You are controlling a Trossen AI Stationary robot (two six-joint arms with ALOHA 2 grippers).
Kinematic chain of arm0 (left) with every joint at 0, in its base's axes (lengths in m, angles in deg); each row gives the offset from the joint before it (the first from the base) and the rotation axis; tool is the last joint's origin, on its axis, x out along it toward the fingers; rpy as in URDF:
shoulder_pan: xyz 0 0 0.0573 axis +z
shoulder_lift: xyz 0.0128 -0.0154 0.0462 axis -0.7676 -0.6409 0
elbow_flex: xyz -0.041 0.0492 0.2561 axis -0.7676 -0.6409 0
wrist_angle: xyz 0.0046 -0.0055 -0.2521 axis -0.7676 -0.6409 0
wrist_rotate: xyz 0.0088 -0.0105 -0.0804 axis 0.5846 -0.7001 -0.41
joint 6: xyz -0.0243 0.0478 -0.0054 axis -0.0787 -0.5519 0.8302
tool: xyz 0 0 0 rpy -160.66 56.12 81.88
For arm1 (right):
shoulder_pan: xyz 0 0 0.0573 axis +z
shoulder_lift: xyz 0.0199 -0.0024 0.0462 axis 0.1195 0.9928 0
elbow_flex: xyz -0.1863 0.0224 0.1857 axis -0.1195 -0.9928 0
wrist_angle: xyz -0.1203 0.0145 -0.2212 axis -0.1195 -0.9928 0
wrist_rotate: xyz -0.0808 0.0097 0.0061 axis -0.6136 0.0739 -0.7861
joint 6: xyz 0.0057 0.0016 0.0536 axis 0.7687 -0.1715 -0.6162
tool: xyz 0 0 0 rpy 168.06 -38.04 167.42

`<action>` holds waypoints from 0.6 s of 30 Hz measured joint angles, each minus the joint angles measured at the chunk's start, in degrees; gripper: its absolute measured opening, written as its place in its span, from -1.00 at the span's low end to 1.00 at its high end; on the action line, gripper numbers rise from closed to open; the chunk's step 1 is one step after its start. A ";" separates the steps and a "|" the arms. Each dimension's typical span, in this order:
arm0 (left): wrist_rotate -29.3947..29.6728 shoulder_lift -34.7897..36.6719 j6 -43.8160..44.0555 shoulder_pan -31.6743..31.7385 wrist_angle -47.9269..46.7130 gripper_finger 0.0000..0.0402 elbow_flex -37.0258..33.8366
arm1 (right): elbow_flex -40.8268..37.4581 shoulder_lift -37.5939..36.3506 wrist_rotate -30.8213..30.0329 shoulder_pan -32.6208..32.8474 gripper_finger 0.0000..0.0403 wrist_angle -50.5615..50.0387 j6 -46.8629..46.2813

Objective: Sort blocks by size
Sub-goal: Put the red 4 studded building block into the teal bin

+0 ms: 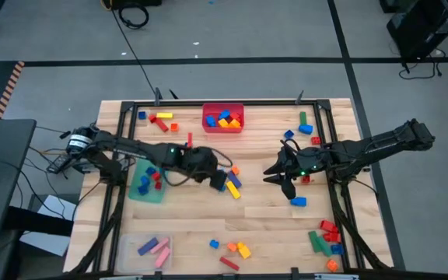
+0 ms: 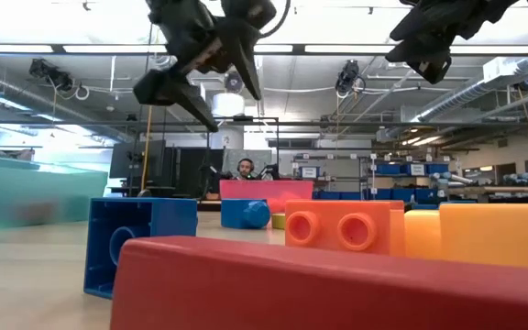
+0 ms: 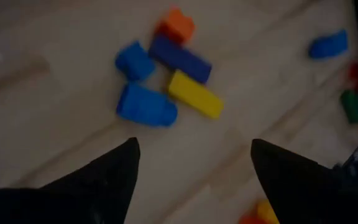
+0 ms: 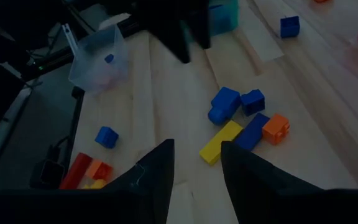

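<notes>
We have our left gripper near mid-table, fingers spread wide with nothing between them, hovering above a small cluster: a yellow bar, a dark blue bar, two blue bricks and an orange cube. In the high view that cluster lies at about four o'clock from the left gripper, close by.

To do this pick well, we judge we should choose one piece at the cluster's edge, turn the fingers across its short sides, and come straight down so neighbours are not nudged. The yellow bar touches the dark blue bar, so the nearer blue brick looks the cleaner pick.

Our right gripper hangs at three o'clock from the cluster, fingers partly apart and holding nothing that we can see; a lone blue brick lies just beyond it at five o'clock.

At twelve o'clock the red bin holds blue, yellow and orange bricks. At nine o'clock the green bin holds small red and blue pieces. At seven o'clock the clear bin holds pink and purple bars. Loose blocks remain scattered at six, five and eleven o'clock.
</notes>
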 joint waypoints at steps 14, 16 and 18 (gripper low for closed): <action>-1.17 3.08 -23.13 30.53 -23.68 0.59 9.42 | 0.00 0.00 -5.71 -1.86 -0.30 2.70 -1.70; -1.20 3.08 -28.04 37.24 -28.77 0.59 12.01 | 0.00 0.00 -6.00 -2.86 -0.31 3.56 -1.94; -1.22 2.83 -31.26 44.25 -32.63 0.59 13.91 | 0.00 0.00 -7.01 -3.90 -0.31 4.30 -3.19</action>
